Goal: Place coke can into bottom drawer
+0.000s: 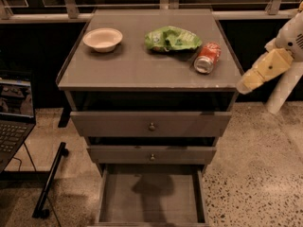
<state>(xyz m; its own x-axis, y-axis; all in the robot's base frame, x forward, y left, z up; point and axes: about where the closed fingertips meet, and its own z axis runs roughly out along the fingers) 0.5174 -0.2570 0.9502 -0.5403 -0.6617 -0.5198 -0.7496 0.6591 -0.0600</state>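
We lose the arm (294, 32) past the right edge; its gripper (248, 82) hangs off the front-right corner of the tabletop (137, 67). The bottom drawer (120, 200) runs off below, the laptop (13, 122) off left.

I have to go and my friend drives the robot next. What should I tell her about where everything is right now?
Gripper: in the air to the right of the cabinet, beyond the front right corner of its top, holding nothing.
Coke can: lying on its side on the cabinet top, near the right edge, next to the green chip bag. A bowl sits on the left.
Bottom drawer: pulled open, the can not in it.
Done: the drawer is open.
Left: reach over to the can, grab it, carry it down and put it in the bottom drawer.
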